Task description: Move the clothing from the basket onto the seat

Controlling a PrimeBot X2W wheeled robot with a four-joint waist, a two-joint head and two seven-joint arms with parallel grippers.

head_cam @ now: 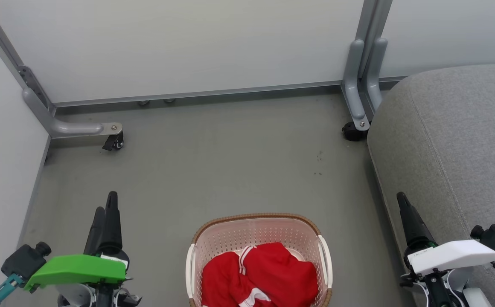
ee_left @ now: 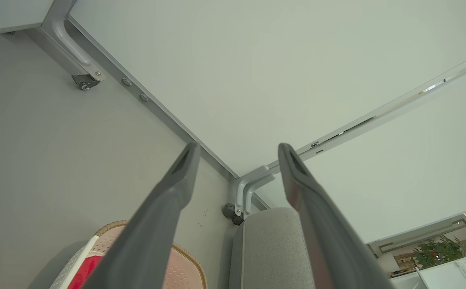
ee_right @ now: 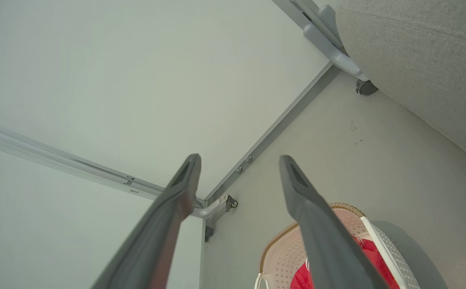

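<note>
The soft red clothing [head_cam: 269, 273] lies crumpled in the perforated plastic basket [head_cam: 256, 232] on the floor [head_cam: 230, 162], near the rounded grey fabric seat [head_cam: 452, 136]. Your left jaws and right jaws stand wide, empty.

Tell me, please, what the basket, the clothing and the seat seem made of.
The basket looks like moulded cream plastic, matt, with rows of small holes; its brown rim has a woven look, possibly moulded too. The clothing seems a smooth, probably synthetic fabric, red with white stripes, lying in soft folds. The seat is covered in grey woven fabric, matt and flecked, with a stitched seam.
</note>
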